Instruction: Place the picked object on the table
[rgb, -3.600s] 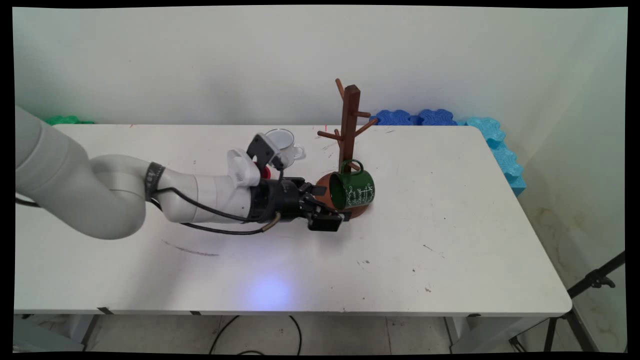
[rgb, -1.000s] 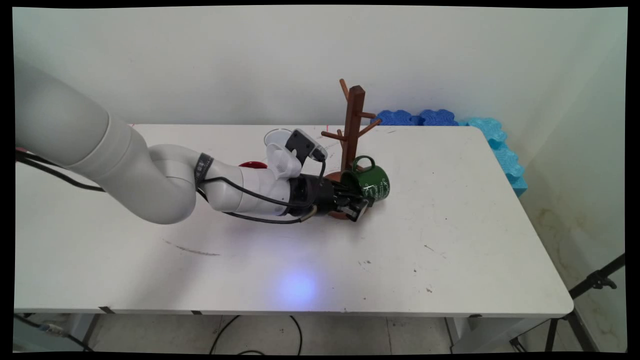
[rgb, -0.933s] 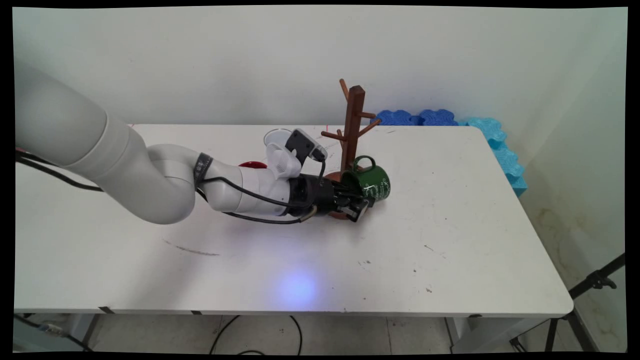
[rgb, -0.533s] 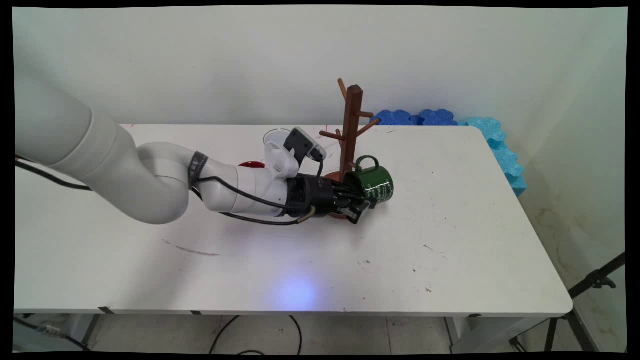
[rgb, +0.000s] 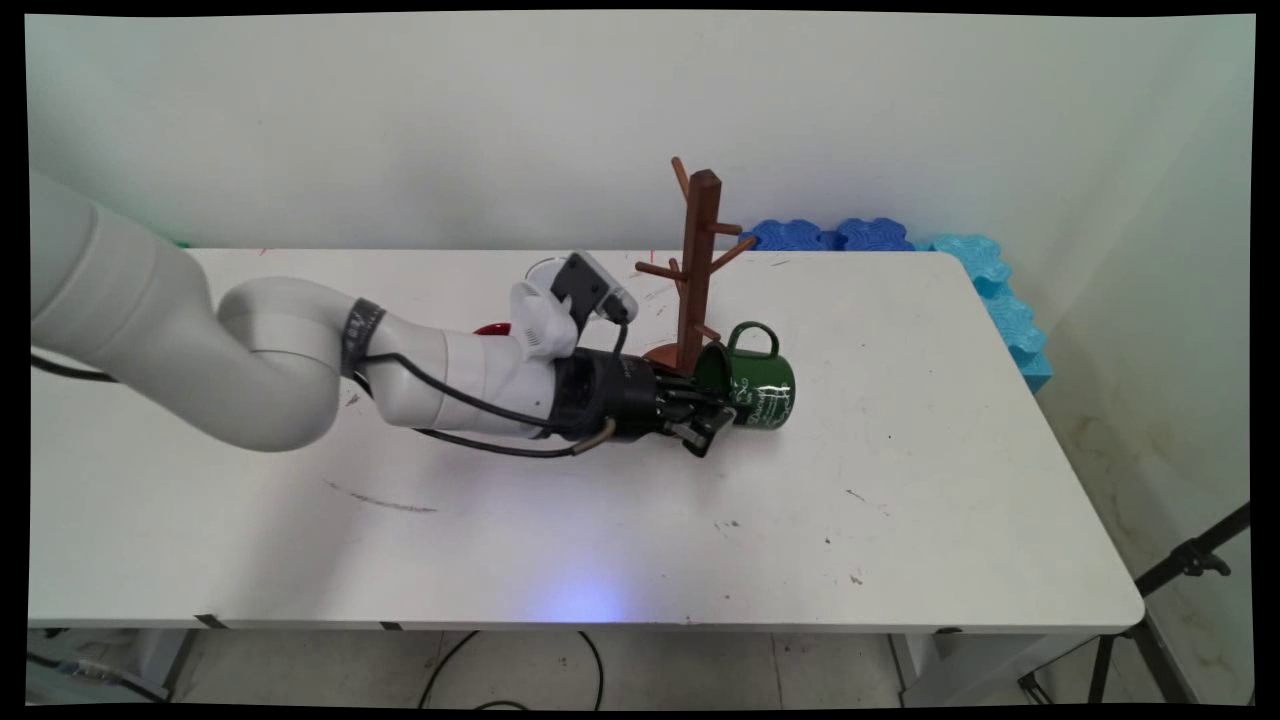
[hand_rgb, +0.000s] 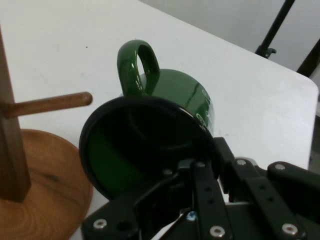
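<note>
That green mug (hand_rgb: 170, 100) looks like glossy enamel with a dark rim, the mug tree (rgb: 695, 262) is smooth reddish-brown wood with visible grain on its base (hand_rgb: 50, 195), the gripper (rgb: 722, 418) is matt black, and the table (rgb: 900, 480) is scuffed matt white.

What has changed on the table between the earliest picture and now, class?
The pincer closed on the rim of the green mug, which hung on the mug tree's low branch, and has drawn it off to the right of the mug tree. The tree, the table and the blue foam pieces stayed put.
</note>
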